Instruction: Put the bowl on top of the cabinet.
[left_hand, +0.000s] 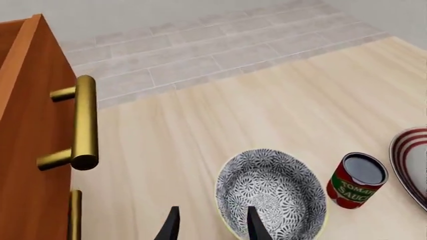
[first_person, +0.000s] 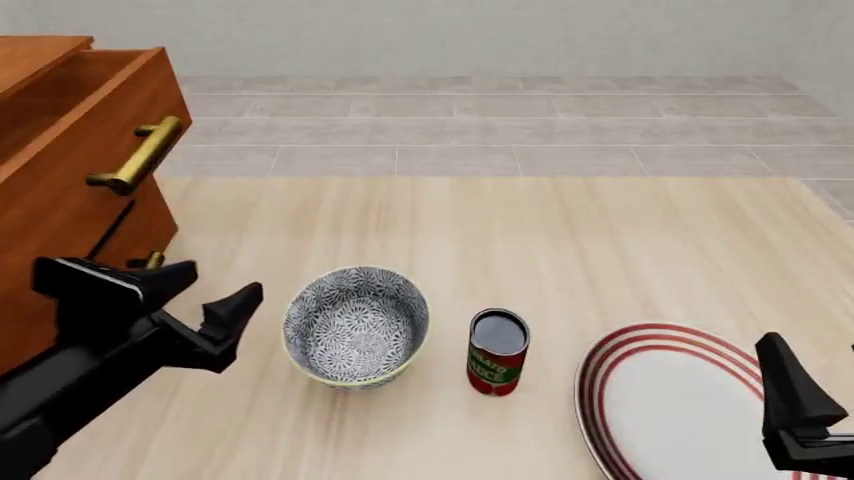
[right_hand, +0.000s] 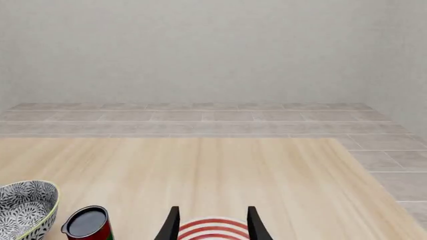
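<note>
The bowl (first_person: 356, 325), grey-blue floral with a pale rim, stands upright on the table (first_person: 561, 240), left of centre. The reddish-brown cabinet (first_person: 60, 170) with brass handles (first_person: 140, 155) fills the far left; its top drawer looks pulled out a little. My left gripper (first_person: 214, 295) hangs open just left of the bowl and touches nothing. In the left wrist view the bowl (left_hand: 270, 192) lies just ahead of the open gripper (left_hand: 213, 222), with the cabinet (left_hand: 27, 125) to one side. My right gripper (right_hand: 213, 225) is open and empty over the plate at the front right.
A red tomato sauce can (first_person: 498, 352) stands right of the bowl. A flat white plate with red rings (first_person: 674, 400) lies at the front right, under the right gripper (first_person: 798, 405). Beyond the wooden table top is a grey tiled floor (first_person: 534, 120).
</note>
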